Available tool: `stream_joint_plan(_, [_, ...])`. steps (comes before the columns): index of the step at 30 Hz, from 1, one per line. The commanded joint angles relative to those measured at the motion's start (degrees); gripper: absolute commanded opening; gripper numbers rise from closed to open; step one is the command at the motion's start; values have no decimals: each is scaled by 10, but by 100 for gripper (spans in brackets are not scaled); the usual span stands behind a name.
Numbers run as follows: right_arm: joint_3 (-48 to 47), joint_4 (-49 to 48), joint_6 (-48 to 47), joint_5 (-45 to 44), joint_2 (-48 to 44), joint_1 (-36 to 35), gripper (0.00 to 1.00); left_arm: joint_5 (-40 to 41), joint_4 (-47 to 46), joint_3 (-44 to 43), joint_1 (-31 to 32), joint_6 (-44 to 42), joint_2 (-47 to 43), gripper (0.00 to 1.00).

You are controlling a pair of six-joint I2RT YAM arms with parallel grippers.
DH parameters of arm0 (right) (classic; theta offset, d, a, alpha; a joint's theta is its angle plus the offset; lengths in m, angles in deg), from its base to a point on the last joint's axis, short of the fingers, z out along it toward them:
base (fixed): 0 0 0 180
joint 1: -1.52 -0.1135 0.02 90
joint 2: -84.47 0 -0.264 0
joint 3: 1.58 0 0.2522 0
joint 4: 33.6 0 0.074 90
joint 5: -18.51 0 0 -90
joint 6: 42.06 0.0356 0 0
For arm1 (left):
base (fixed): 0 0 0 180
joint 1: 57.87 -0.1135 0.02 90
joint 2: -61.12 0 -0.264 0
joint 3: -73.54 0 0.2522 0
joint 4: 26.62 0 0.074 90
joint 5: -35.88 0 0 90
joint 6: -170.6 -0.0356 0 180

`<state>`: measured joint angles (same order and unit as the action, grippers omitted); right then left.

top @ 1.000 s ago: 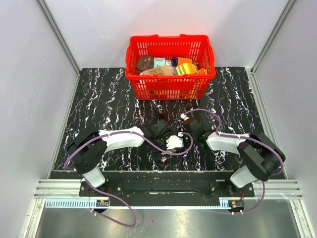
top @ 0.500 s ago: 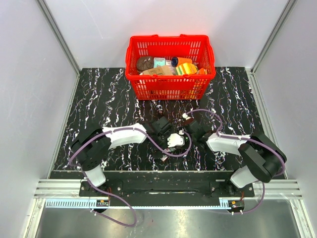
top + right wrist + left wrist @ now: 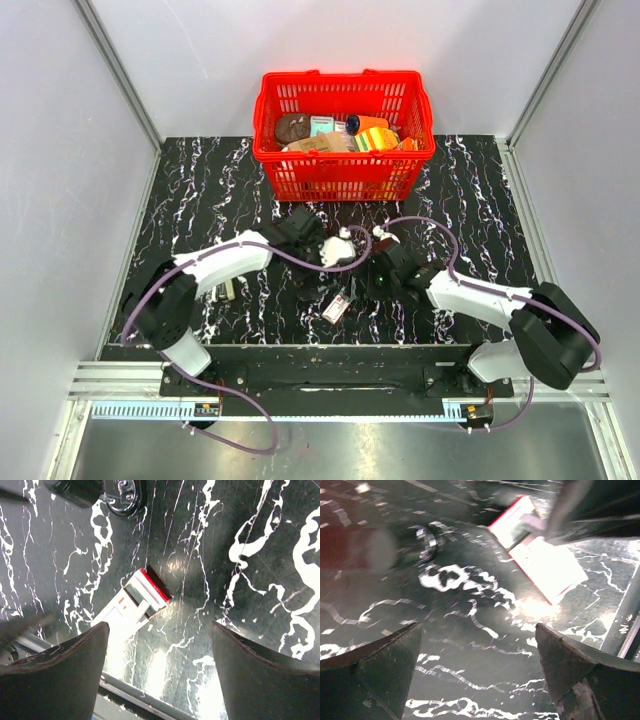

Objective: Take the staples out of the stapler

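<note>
Right end effector (image 3: 159, 630) spread wide, black stapler (image 3: 80, 491) lying beyond, chrome-tipped

You're working inside a plain pale box: a flat back wall (image 3: 330, 40), a left wall (image 3: 50, 200) and a right wall (image 3: 595, 200), all off-white. Aluminium posts (image 3: 120, 75) run up the two back corners. Your table (image 3: 200, 190) is black with white marble-style veins all over, and it's glossy, so both wrist views catch bright glare patches (image 3: 535, 607) off it. The light looks even and the shadows are soft. Along the table's near edge there's a ribbed aluminium rail (image 3: 110, 378), and closer still a strip of brushed metal (image 3: 330, 450) with a dull sheen.
</note>
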<state>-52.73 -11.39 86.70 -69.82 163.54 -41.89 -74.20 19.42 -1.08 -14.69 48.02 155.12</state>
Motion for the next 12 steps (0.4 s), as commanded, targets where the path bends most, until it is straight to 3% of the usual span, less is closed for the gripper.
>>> stream_joint_plan(1, [-37, 53, -25, -32, -56, -5, 90, -2, 24, -24, -35, 48, -55, 99])
stream_joint_plan(12, [-127, 145, -62, -62, -95, -3, 99, -15, 51, -81, -76, 97, -67, 99])
